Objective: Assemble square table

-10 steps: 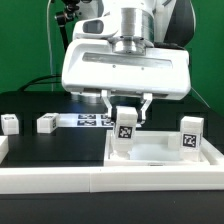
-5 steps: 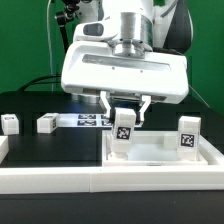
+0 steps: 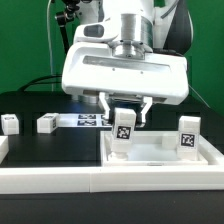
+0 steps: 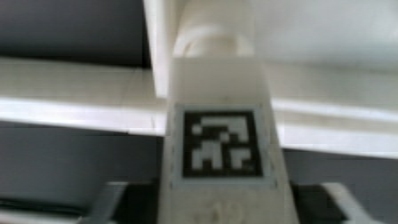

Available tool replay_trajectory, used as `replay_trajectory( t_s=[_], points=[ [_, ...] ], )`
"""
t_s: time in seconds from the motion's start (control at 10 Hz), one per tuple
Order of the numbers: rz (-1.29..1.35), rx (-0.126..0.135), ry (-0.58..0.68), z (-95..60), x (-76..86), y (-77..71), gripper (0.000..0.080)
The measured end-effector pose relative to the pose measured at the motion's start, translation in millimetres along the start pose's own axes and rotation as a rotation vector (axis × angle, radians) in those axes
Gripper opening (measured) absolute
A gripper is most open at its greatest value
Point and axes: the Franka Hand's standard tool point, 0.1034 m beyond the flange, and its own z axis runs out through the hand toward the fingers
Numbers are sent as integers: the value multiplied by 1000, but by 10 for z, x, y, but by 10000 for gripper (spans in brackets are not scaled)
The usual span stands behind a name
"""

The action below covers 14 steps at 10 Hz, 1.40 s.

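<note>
Tabletop [image 3: 156, 151] — leg [image 3: 124, 131] upright on it, gripper [image 3: 127, 114] jaws parted around; another leg [image 3: 188, 137] nearby.

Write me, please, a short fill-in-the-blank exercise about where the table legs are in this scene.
1. Of the two legs on the tabletop, the gripper hangs over the one nearer the exterior view's ____.
2. The loose legs lying off the tabletop number ____.
3. The marker board lies on a table surface coloured ____.
Missing words: left; two; black.
</note>
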Motion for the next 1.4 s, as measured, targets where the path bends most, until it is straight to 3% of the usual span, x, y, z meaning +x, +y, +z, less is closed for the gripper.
replay_trajectory(
  t_s=[0.1, 0.2, 0.3, 1.4],
  points=[
    [0, 0, 0, 1, -2, 0, 537],
    [0, 0, -1, 2, -3, 0, 614],
    [0, 0, -1, 2, -4, 0, 641],
    [6, 13, -35, -58, 43, 18, 649]
  ],
)
